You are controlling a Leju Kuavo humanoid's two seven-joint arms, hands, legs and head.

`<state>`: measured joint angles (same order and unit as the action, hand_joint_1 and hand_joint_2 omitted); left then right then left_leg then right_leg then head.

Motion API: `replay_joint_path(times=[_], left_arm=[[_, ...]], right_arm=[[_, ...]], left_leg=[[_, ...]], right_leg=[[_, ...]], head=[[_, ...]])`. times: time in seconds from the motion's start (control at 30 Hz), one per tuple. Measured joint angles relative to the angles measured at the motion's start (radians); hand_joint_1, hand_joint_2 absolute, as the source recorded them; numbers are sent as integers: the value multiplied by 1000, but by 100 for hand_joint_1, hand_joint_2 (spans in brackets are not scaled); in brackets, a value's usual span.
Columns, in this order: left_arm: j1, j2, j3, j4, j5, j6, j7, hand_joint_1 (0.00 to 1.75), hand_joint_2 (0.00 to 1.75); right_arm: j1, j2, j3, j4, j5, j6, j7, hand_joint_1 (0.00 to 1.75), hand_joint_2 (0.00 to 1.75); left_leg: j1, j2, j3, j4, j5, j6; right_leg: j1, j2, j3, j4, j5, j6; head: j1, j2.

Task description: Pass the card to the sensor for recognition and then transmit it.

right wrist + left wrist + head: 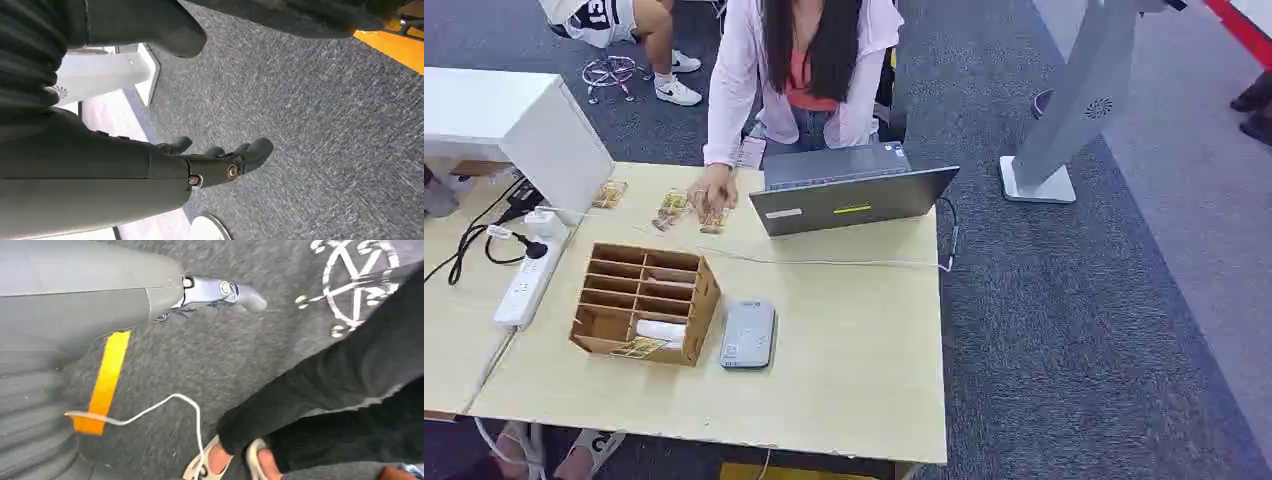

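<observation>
Several small tan cards [671,210] lie on the far part of the light wooden table [854,370], and a person's hand [709,190] rests on them. A grey flat sensor [748,333] lies beside a wooden slotted organizer [646,300] whose front slot holds another card [639,347]. My left hand [210,292] hangs over grey carpet with its fingers stretched out and nothing in them. My right hand [215,162] also hangs over carpet, fingers loosely apart and holding nothing.
A grey laptop [849,190] stands at the table's far edge in front of the seated person. A white power strip [524,285] and a white box [514,120] occupy the left side. A white stand [1064,110] rises from the carpet at the right.
</observation>
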<state>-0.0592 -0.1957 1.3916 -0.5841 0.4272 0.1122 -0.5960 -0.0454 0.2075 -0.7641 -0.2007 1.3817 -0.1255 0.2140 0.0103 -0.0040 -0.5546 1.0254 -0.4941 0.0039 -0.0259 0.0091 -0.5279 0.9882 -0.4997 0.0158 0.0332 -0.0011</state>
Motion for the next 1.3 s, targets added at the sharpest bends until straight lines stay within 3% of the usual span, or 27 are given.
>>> replay_joint_path(times=[0.07,0.2,0.4,0.57,0.67,0.83,0.97,1.03,1.17,1.3], left_arm=[[0,6,2,22,9,-20,8,0,175],[0,18,7,64,50,-126,55,0,175],[-1,42,8,46,81,-228,18,0,175],[-5,66,6,-132,89,-264,13,0,175],[-10,76,3,-258,97,-249,53,0,175],[-8,74,-31,-438,98,-274,35,0,175],[0,73,-106,-681,108,-215,98,0,175],[-2,72,-158,-780,58,-170,89,0,175],[-22,72,-284,-926,-161,-26,22,0,175],[-48,99,-424,-988,-416,143,-22,0,175]], right_arm=[[0,0,0,0,2,0,-2,0,175],[0,0,0,0,11,7,-4,0,175],[0,0,0,0,11,12,-7,0,175],[0,0,0,0,21,10,-7,0,175],[0,0,0,0,23,10,-6,0,175],[-1,0,0,0,41,15,-8,0,175],[-3,0,4,0,60,19,-11,0,175],[-5,0,7,0,69,23,-11,0,175],[-11,0,11,0,84,33,-16,0,175],[-13,0,24,0,95,34,-24,0,175]], left_leg=[[0,0,0,0,0,0],[0,0,0,0,0,0],[1,0,0,0,0,0],[2,0,0,0,0,-1],[2,0,0,0,0,-1],[3,0,0,0,1,-1],[2,0,0,0,2,-1],[2,-1,0,0,2,-1],[2,-1,0,0,3,-1],[3,-1,0,0,5,-2]], right_leg=[[0,0,0,0,0,0],[0,0,0,0,0,0],[1,0,0,0,0,0],[2,0,0,1,0,0],[2,0,0,1,0,0],[3,0,0,1,1,-1],[3,0,-1,0,1,-2],[3,-1,-2,0,1,-2],[3,-2,-2,1,2,-3],[3,-2,-2,1,4,-3]], head=[[0,0],[0,0],[0,0],[0,0],[0,0],[0,0],[1,0],[0,0],[0,0],[0,0]])
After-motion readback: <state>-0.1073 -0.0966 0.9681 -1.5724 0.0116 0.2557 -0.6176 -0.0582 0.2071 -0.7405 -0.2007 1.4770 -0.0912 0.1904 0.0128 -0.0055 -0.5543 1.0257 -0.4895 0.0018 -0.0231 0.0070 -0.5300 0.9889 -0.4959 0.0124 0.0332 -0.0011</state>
